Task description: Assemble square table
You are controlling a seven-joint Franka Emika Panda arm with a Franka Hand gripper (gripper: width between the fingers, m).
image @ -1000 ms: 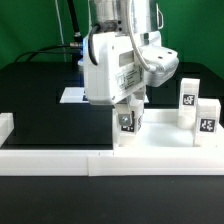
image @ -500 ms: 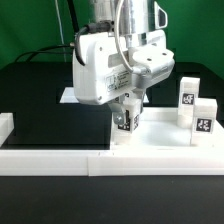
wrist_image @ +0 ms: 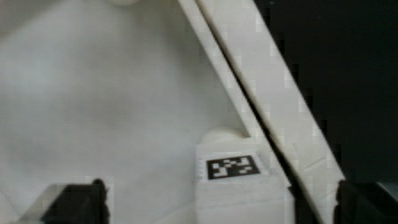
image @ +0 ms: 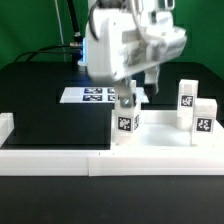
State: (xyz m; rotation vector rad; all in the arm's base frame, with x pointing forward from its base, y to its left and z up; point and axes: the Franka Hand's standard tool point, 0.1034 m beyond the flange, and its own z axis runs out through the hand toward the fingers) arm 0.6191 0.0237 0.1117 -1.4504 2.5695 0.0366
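Observation:
The white square table top [image: 160, 138] lies at the exterior view's right, against the front rail. One white tagged leg [image: 125, 125] stands upright at its near-left corner. Two more tagged legs [image: 188, 98] [image: 205, 116] stand on the top's right side. My gripper [image: 131, 98] hangs just above the corner leg, open and empty. In the wrist view the leg [wrist_image: 228, 160] with its tag sits between my spread fingers [wrist_image: 75, 204], without touching them. The table top [wrist_image: 89, 100] fills most of that view.
The long white border rail [image: 70, 160] runs along the table's front, with a short upright end at the left [image: 5, 128]. The marker board [image: 92, 95] lies behind on the black table. Cables hang at the back.
The gripper was down around the corner leg. It has let go and risen, and the arm has moved up with it. The leg stays upright at the corner.

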